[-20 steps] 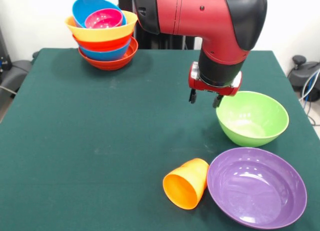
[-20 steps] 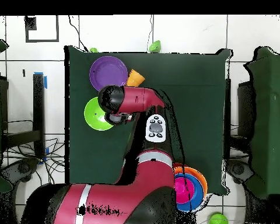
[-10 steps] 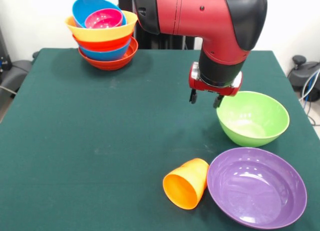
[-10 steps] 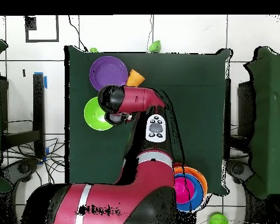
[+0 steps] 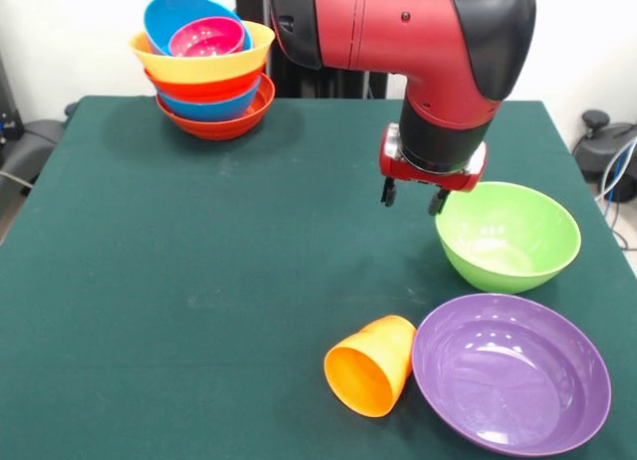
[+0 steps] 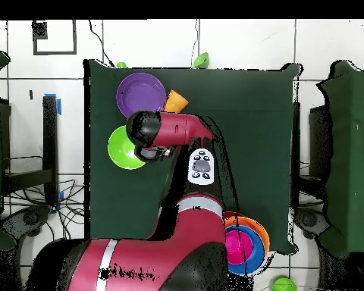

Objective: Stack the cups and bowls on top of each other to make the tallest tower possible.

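Observation:
My gripper (image 5: 410, 197) hangs open over the table's right half, and its right fingertip (image 5: 435, 203) is at the left rim of a light green bowl (image 5: 510, 237), with nothing between the fingers. A large purple bowl (image 5: 511, 372) sits in front of the green one. An orange cup (image 5: 370, 365) lies on its side beside the purple bowl, mouth toward the camera. The tower (image 5: 204, 77) stands at the back left: red-orange, blue, red-orange and wide orange bowls, with a tilted blue bowl and a small magenta one on top. In the overhead view the arm covers the gripper, next to the green bowl (image 6: 123, 148).
The dark green table (image 5: 199, 281) is bare across its left and middle. In the overhead view the purple bowl (image 6: 139, 93), cup (image 6: 175, 100) and tower (image 6: 246, 246) show, and small green objects (image 6: 202, 59) lie on the floor beyond the table.
The gripper has shifted slightly to the right in the front view, and the green bowl has slid a little to the right with it.

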